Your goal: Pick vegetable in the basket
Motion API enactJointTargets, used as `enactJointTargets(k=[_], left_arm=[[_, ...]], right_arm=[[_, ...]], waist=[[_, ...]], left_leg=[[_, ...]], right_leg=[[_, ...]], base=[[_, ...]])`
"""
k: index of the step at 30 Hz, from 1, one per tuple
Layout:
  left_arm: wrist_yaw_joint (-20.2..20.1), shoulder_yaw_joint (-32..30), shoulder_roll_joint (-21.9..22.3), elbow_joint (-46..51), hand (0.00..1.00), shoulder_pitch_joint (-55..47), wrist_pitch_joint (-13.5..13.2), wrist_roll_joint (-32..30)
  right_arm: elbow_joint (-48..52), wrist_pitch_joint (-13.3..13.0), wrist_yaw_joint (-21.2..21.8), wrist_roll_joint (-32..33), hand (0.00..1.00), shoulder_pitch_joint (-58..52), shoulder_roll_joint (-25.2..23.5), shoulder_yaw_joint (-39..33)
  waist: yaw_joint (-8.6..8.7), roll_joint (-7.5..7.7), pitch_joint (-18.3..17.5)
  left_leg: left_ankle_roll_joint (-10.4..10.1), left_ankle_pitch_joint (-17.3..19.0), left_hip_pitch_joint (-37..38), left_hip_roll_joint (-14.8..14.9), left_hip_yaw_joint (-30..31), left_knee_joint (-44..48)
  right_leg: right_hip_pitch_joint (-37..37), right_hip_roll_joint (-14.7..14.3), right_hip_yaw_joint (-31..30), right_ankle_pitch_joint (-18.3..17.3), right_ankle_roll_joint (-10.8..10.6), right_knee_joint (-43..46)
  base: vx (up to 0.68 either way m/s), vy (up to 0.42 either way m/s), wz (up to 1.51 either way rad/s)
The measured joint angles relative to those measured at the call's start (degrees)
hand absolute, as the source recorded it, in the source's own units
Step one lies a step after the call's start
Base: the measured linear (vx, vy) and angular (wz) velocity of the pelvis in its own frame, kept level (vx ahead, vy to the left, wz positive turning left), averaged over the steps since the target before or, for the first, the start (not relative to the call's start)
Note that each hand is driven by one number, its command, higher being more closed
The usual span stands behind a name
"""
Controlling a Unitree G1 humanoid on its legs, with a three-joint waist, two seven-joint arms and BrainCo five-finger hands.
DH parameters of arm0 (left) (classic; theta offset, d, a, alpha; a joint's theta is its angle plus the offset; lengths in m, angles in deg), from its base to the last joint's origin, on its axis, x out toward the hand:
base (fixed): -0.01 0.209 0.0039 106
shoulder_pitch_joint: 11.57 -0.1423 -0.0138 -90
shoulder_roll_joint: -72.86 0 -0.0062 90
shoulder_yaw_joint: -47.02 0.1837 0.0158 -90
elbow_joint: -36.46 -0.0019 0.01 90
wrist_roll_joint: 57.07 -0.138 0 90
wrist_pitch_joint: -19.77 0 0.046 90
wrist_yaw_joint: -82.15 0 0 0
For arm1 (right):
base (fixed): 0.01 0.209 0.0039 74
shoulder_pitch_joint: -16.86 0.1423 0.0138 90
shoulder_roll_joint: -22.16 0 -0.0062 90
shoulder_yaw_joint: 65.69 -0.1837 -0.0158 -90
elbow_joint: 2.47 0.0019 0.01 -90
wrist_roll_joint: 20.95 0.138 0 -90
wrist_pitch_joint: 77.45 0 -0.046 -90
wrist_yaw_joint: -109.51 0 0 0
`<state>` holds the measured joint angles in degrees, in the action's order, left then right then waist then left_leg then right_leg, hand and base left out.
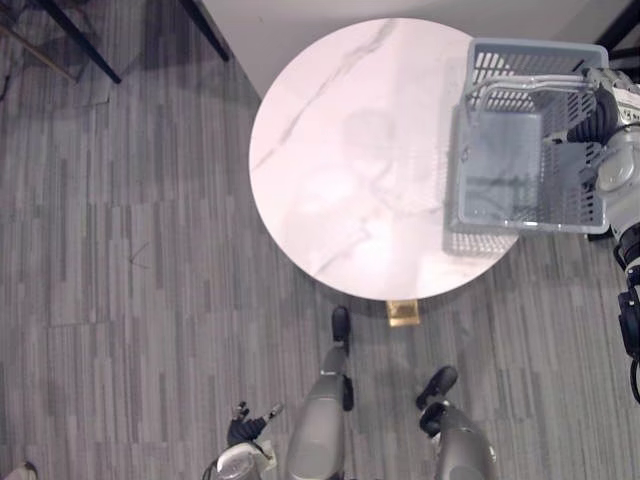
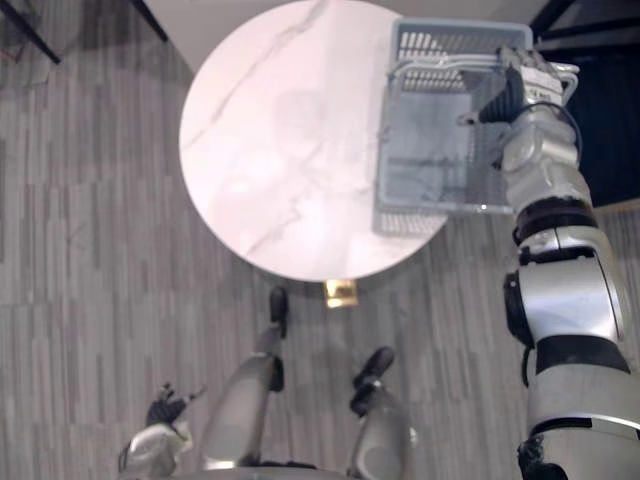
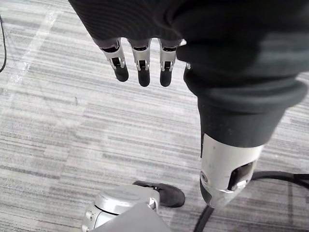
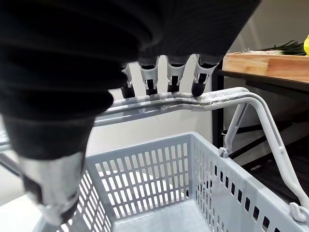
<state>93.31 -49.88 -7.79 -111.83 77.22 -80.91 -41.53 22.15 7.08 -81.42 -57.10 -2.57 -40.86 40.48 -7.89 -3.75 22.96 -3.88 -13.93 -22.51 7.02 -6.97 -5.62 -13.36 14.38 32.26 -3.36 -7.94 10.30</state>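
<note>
**Basket not yet gripped at the counter's edge, greens off on a side shelf**

The round, white marble-patterned counter [image 1: 340,150] stood on a grey striped floor [image 1: 120,250], its brass-coloured base [image 1: 404,312] showing under the near rim. Dark furniture legs [image 1: 85,45] stood on the floor beyond the counter's far left, well apart from it. The counter's top carried nothing between the robot and the basket.

The grey slotted basket [image 1: 520,55] sat at the counter's right side, part of it overhanging the rim; whether its bottom touched the top could not be told. Its floor was bare. The right hand [image 2: 520,85] was above it, fingers [image 4: 203,77] still open at the two raised handles [image 4: 159,102], which lay together, not yet grasped.

Past the basket's far corner, the right wrist view showed a wooden board [image 4: 260,63] on a dark shelf [image 4: 270,79], with green vegetable stalks [image 4: 285,47] lying on the board. They were outside the basket and apart from either hand.

The left hand [image 3: 140,63] hung low at the robot's side over the floor, its fingers straight and slack, holding nothing.
</note>
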Motion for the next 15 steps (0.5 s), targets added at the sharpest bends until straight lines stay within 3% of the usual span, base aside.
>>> enactJointTargets(k=[15], left_arm=[[0.0, 0.4, 0.0, -0.7, 0.0, 1.1, 0.1, 0.0]], right_arm=[[14.0, -3.0, 0.3, 0.1, 0.0, -7.9, -0.1, 6.9]], waist=[[1.23, 0.79, 0.3]], left_leg=[[-0.1, -0.1, 1.0, 0.3, -1.3, 0.0]], right_leg=[[-1.3, 0.7, -2.7, -1.5, 0.2, 3.3]], base=[[-0.01, -0.004, -0.03]])
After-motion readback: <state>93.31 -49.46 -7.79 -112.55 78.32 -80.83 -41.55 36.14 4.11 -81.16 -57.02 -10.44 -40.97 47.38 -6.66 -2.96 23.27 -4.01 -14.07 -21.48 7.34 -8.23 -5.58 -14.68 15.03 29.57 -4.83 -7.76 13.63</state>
